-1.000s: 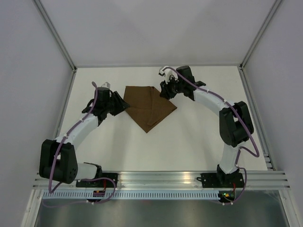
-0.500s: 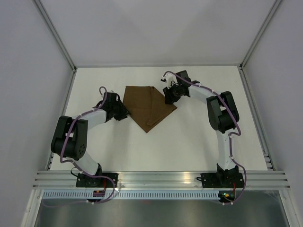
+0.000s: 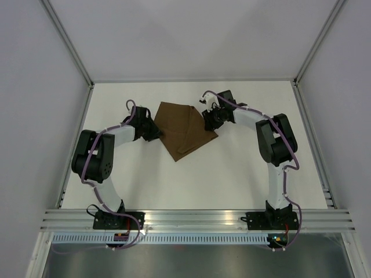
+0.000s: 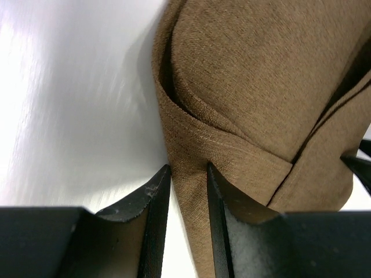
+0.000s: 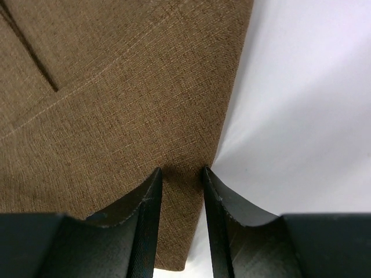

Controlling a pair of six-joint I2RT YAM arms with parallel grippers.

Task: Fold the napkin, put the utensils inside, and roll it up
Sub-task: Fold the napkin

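Left tool pinches a napkin edge; right tool is still part open at the other side. Folding step judged in hand; next move requires turning the napkin further, flat on the table.

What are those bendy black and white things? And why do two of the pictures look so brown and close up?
Those are two robot arms bolted to a white table. One picture looks down from above. The other two come from small cameras on each wrist, so they are very close. The brown thing is a folded cloth napkin. The left fingers pinch one edge of it, and the right fingers are still part open at the opposite edge. No knife or fork shows anywhere.
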